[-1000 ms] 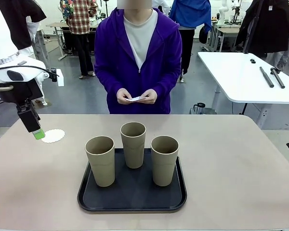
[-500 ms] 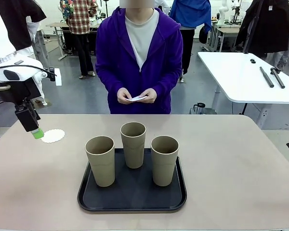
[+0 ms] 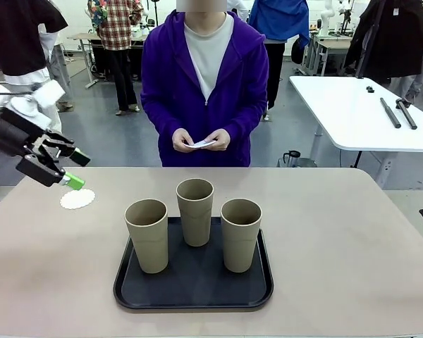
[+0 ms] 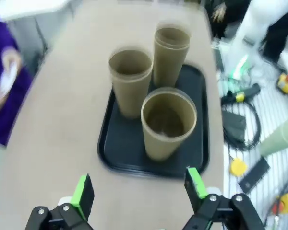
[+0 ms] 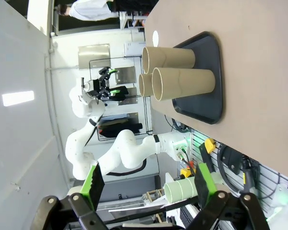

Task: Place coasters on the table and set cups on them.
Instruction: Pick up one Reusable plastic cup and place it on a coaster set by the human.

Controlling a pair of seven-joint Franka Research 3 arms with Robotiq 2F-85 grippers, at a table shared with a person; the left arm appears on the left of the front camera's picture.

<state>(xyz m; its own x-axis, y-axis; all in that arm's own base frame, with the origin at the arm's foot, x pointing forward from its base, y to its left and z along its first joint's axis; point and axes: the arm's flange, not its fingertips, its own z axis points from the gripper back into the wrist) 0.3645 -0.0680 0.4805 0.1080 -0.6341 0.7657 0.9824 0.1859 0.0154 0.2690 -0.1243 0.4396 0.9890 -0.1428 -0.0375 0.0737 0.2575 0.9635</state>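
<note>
Front view: the left fingers [image 3: 73, 182] hang spread and empty over the desk [image 3: 338, 232], at about 10 o'clock from the black tray [image 3: 194, 304]. One coaster [image 3: 77, 199] lies flat on the desk at 6 o'clock of their green tips, close to them and well apart from the tray. Three cups [image 3: 195, 211] stand upright on the tray, at its 12, 10 and 2 o'clock. At the desk's 12 o'clock a person's hands [image 3: 201, 141] hold thin white pieces; how many, I cannot tell.

Left wrist view: the left fingers stand wide apart with nothing between them. The cups on the tray sit at their 12 o'clock, blurred.

Right wrist view: the right fingers [image 5: 92, 184] are spread and empty, off the desk's edge. The tray and cups show at 12 o'clock, turned sideways, and the coaster is a small white disc beyond them.
</note>
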